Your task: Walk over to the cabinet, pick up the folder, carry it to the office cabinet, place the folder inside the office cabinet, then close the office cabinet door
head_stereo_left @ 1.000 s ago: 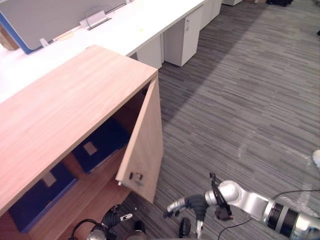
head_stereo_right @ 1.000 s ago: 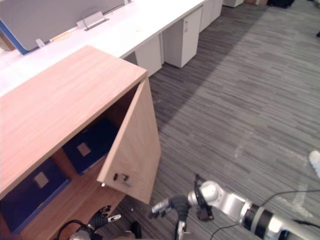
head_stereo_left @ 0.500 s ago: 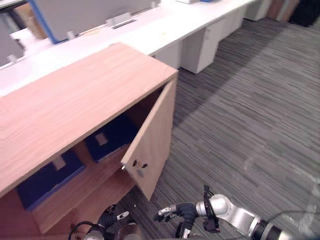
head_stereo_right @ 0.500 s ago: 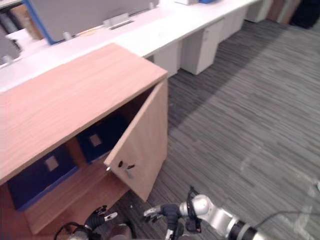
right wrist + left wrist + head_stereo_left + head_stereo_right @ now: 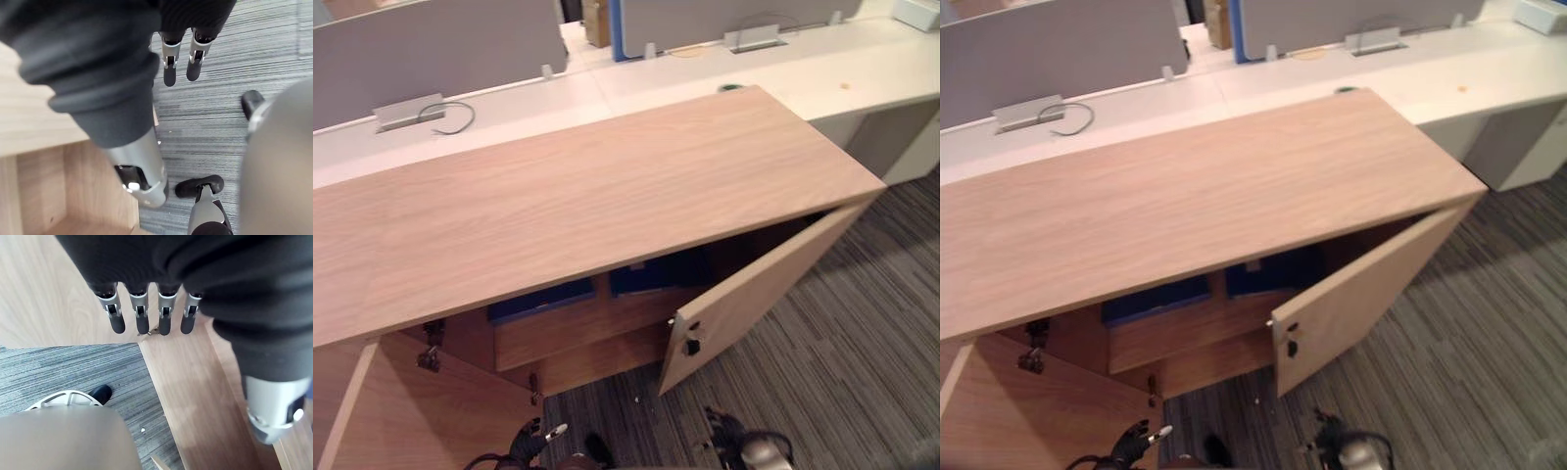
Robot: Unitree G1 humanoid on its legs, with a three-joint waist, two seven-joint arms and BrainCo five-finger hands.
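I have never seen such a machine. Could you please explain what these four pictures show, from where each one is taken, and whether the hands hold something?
This is a two-legged robot with two arms and fingered hands. Two pictures come from a stereo camera on its head, looking down at a wooden cabinet. Both its doors stand open, the right door and the left door. Inside lie blue folders. Behind the cabinet is a white desk with grey screens, and the floor is striped grey carpet. The other two pictures come from cameras on the wrists, each looking along its own hand. The left hand hangs with straight fingers in front of the cabinet's wood. The right hand hangs over the carpet. Both are open and hold nothing.
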